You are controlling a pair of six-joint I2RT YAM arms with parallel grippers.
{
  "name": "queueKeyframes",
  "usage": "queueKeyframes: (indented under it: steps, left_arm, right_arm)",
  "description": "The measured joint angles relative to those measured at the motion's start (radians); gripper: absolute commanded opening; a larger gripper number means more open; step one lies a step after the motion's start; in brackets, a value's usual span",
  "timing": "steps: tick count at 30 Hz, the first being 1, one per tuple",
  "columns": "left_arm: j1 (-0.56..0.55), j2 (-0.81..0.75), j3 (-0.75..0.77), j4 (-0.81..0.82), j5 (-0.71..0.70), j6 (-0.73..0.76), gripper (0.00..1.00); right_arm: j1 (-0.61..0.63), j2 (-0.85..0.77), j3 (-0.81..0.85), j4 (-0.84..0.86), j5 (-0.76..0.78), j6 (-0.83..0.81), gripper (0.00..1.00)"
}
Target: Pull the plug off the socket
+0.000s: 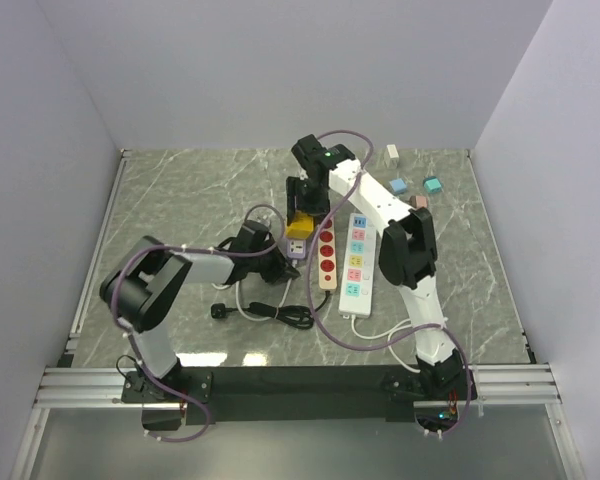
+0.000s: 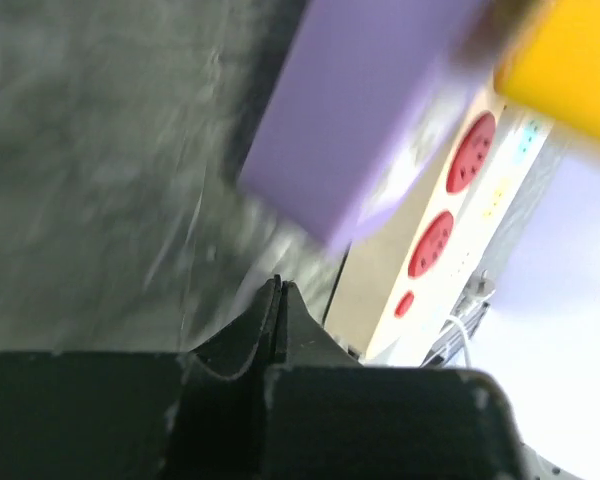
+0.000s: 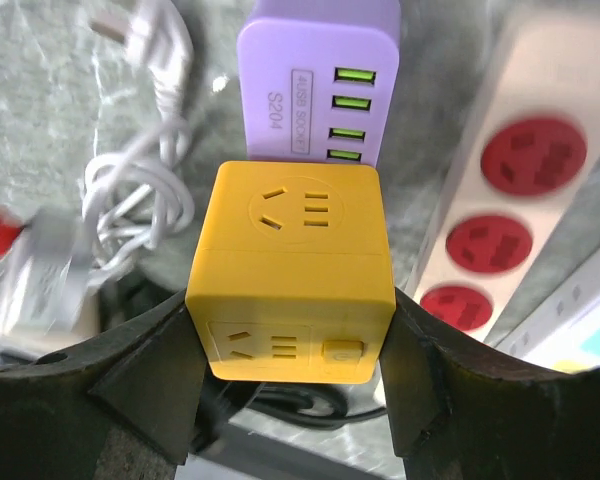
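A yellow cube plug (image 3: 290,270) sits between the fingers of my right gripper (image 3: 290,352), which is shut on its two sides. Just beyond it lies the purple USB socket block (image 3: 320,70). From above, the yellow cube (image 1: 300,226) sits over the far end of the purple block (image 1: 296,248), and I cannot tell whether they are still joined. My left gripper (image 2: 277,290) is shut with nothing in it. Its tips sit just short of the blurred purple block (image 2: 370,120), and the yellow cube (image 2: 570,70) shows at the top right.
A white power strip with red sockets (image 1: 326,255) lies right of the purple block. Beyond it is a strip with coloured sockets (image 1: 357,262). A black plug and coiled cable (image 1: 280,312) lie near the front, a white cable (image 3: 140,190) beside them. Small blocks (image 1: 398,185) rest at the back right.
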Motion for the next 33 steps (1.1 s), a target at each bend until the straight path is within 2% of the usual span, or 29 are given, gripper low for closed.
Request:
queueKeyframes:
  steps: [3,7,15,24,33]
  left_arm:
    - [0.003,-0.076,0.011,-0.109,-0.039,0.029,0.00]
    - [0.012,-0.139,0.050,-0.200,-0.071,0.061,0.00]
    - [0.016,-0.138,0.090,-0.241,-0.077,0.078,0.00]
    - [0.008,-0.105,0.100,-0.141,-0.060,0.050,0.00]
    - [-0.039,0.000,0.094,-0.013,-0.040,-0.005,0.00]
  right_arm:
    - [0.003,0.067,0.121,-0.055,0.009,-0.063,0.00]
    - [0.002,0.072,0.090,-0.087,0.014,-0.112,0.00]
    - [0.002,0.039,-0.001,-0.069,-0.003,-0.121,0.00]
    - [0.012,-0.011,-0.092,-0.002,0.000,-0.077,0.00]
    - [0.027,-0.059,-0.168,0.050,0.010,0.015,0.00]
